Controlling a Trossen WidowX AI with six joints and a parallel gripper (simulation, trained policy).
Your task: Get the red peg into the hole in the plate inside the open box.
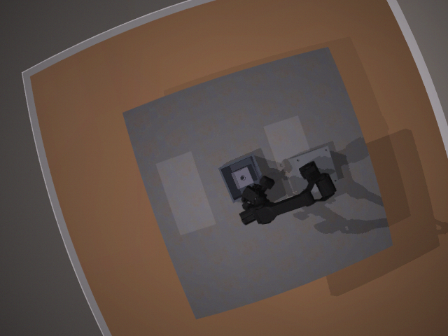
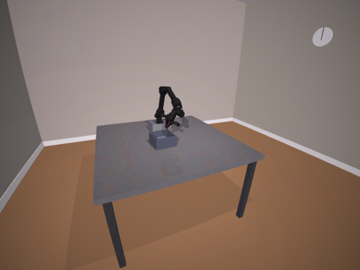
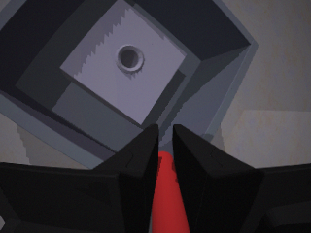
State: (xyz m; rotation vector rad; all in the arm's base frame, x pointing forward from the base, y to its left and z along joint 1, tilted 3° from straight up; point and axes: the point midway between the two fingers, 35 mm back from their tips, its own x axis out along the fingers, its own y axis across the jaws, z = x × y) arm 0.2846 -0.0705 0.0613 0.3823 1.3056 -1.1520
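The red peg (image 3: pixel 168 199) is held between the fingers of my gripper (image 2: pixel 166 126) (image 3: pixel 165 132). The gripper is shut on it. The peg leans, with its rounded lower end near the fingertips. The open blue-grey box (image 1: pixel 250 161) (image 2: pixel 166 143) (image 3: pixel 214 97) stands on the table. The gripper is above the box's near-arm side, and the peg is outside the hole. The pale plate (image 1: pixel 248 172) (image 3: pixel 155 63) lies at the box bottom. Its round hole (image 1: pixel 242 177) (image 3: pixel 129 57) shows empty, up and left of the fingertips in the wrist view. The top view hides the fingertips and peg.
The grey table (image 1: pixel 217 108) (image 2: pixel 125 162) carries the arm's pale base block (image 1: pixel 318 155) (image 2: pixel 155 126), behind the box in the exterior view. The box walls rise around the plate. Two pale rectangles (image 1: pixel 185 193) (image 1: pixel 285 134) show on the table top.
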